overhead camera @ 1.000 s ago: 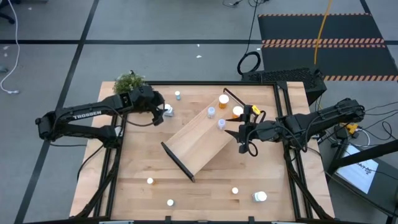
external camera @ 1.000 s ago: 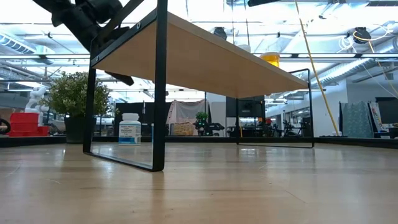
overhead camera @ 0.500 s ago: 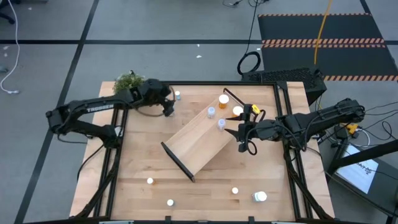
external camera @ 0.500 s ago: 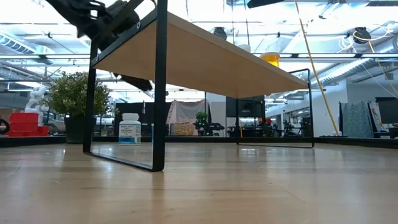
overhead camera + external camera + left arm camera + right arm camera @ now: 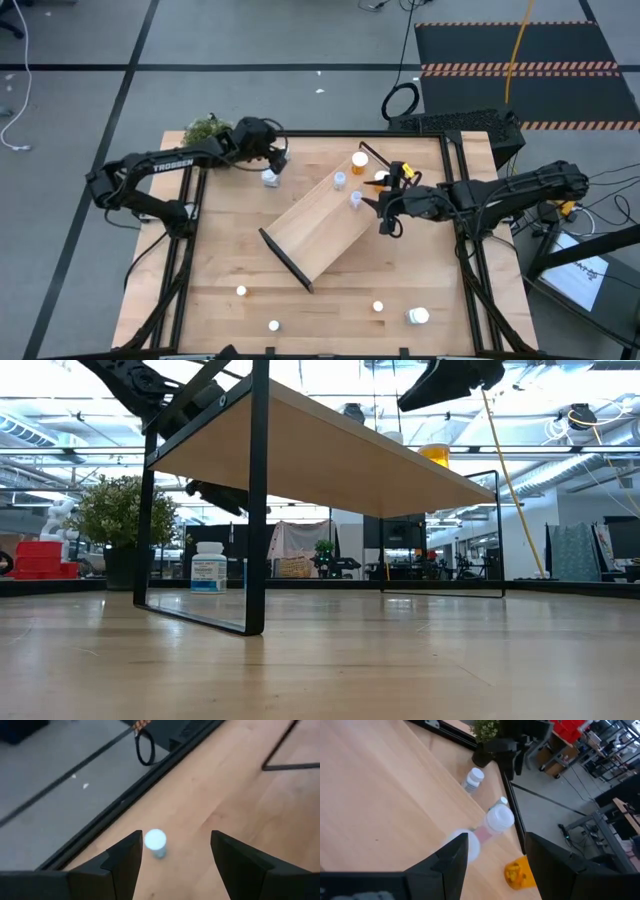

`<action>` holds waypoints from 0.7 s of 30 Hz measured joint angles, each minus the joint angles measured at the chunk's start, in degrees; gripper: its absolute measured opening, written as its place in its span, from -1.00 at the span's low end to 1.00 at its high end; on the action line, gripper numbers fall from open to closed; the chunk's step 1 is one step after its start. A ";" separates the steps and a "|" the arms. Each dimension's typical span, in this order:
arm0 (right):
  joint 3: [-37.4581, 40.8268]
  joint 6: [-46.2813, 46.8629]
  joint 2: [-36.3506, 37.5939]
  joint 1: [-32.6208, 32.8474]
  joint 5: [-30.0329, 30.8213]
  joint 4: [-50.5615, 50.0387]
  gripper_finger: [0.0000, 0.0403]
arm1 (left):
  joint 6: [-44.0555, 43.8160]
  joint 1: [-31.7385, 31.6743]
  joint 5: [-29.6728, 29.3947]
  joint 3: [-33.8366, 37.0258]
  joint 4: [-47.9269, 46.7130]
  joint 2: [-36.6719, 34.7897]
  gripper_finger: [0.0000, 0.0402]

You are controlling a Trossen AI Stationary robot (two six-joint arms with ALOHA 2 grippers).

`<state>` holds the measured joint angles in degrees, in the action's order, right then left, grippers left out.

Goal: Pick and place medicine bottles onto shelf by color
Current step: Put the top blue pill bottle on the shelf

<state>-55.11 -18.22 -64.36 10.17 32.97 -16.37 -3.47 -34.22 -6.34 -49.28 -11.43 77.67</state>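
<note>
High view from above lays out the whole table: the shelf (image 5: 322, 228), a light-wood board on black brackets, sits diagonally mid-table with two pale blue bottles (image 5: 340, 180) and two orange bottles (image 5: 359, 160) standing at its far end. Loose bottles are scattered near the front edge, among them a larger white bottle (image 5: 418, 316) at the front right. Another white bottle (image 5: 269, 178) stands near the back left, just beside the left gripper (image 5: 275, 158). The left arm reaches from the table's left side along the back edge, past the green plant (image 5: 208, 129).

Left wrist view adds what the overhead cannot: the left gripper's fingers (image 5: 125, 860) are spread wide, holding nothing, with a small pale blue bottle (image 5: 155, 842) standing on the tabletop between them, close to the table's black edge frame.

Right wrist view shows the right gripper (image 5: 492, 852) likewise parted and empty, poised above the shelf's end where the blue-capped bottles and the orange ones stand. The right arm stretches in from the right side, its gripper (image 5: 385, 207) at the shelf's far corner.

Low view looks under the board and picks out the white bottle (image 5: 209, 568) standing beyond the brackets.
</note>
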 joint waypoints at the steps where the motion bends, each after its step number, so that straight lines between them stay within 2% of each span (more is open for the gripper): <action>1: 0.00 -0.45 0.00 -0.07 0.00 0.21 -0.05 | -0.79 -0.59 0.63 -0.03 -0.03 0.00 0.18; 5: 0.00 -1.38 0.02 -0.08 -0.02 2.09 -0.05 | -3.46 -3.64 4.98 -2.69 -5.67 0.35 0.18; 9: 0.00 -1.39 0.02 -0.07 0.00 2.81 -0.05 | -4.08 -5.08 5.32 -6.70 -12.80 3.55 0.18; 15: 0.00 -1.09 0.02 -0.06 -0.02 3.33 -0.05 | 0.29 -5.64 7.31 -9.23 -12.44 9.23 0.18; 21: 0.00 -0.94 0.02 0.03 0.00 3.12 -0.05 | 1.23 -3.65 7.36 -9.40 -12.32 9.38 0.18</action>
<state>-55.11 -19.16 -64.34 10.20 32.97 -13.24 -2.24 -37.87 1.02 -58.67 -23.75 87.05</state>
